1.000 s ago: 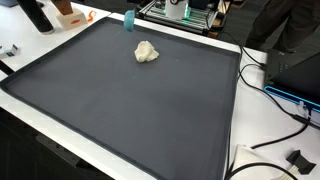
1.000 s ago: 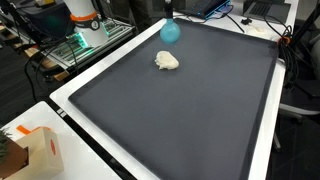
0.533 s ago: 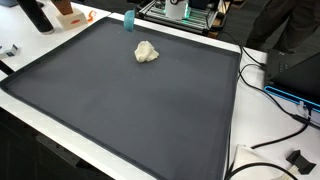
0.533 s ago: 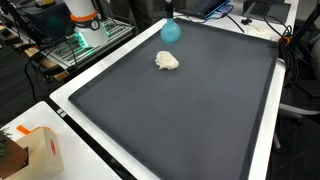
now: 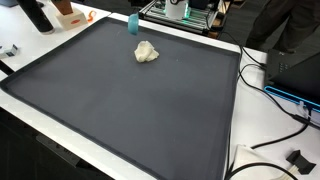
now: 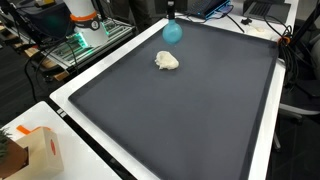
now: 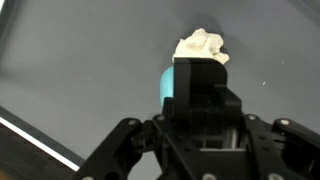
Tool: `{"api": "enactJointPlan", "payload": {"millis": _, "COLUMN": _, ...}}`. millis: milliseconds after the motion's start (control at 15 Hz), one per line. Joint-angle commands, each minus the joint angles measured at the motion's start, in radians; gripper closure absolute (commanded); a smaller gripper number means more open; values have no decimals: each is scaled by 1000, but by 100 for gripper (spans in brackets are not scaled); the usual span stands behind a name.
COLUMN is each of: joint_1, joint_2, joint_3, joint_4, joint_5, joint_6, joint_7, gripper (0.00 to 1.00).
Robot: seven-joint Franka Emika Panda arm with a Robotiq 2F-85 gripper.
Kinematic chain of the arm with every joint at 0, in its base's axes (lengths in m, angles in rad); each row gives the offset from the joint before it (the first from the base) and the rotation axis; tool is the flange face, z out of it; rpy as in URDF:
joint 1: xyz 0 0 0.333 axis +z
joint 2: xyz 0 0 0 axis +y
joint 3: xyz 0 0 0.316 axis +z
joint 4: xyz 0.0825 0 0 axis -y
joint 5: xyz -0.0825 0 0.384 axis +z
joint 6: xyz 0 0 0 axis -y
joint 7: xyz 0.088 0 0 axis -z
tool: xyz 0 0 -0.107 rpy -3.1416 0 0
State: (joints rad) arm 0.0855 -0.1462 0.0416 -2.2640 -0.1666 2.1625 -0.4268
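Observation:
My gripper [image 7: 200,68] reaches in from the bottom of the wrist view, its black fingers drawn together on a teal rounded object [image 7: 167,85] that shows along their left side. In both exterior views this teal object [image 6: 172,32] [image 5: 133,22] hangs at the far edge of the dark mat [image 6: 190,110], under the dark gripper [image 6: 170,13]. A crumpled white wad [image 6: 167,61] [image 5: 146,52] [image 7: 203,45] lies on the mat close by, just beyond the fingertips in the wrist view.
The mat sits on a white table [image 5: 235,140]. An orange-and-white box [image 6: 38,150] stands at one corner. Cables [image 5: 272,95] and a black plug [image 5: 298,160] lie off the mat's side. Electronics racks [image 5: 185,12] stand behind the far edge.
The teal object and the gripper have shifted very slightly along the far edge of the mat. The white wad has not moved.

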Motion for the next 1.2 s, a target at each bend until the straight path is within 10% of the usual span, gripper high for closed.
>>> {"api": "enactJointPlan", "payload": {"millis": 0, "joint_1": 7, "joint_2": -5, "joint_3": -50, "joint_4": -35, "joint_5": 183, "joint_6": 85, "joint_7": -250, "gripper": 75}}
{"api": "enactJointPlan", "payload": {"millis": 600, "joint_1": -14, "joint_2": 41, "joint_3": -156, "joint_4": -47, "joint_5": 819, "joint_6": 29, "joint_7": -893, "gripper": 75}}
{"api": "enactJointPlan", "payload": {"millis": 1133, "joint_1": -120, "joint_2": 152, "joint_3": -168, "joint_4": -13, "joint_5": 1031, "joint_6": -202, "joint_7": -1042, "gripper": 75}}
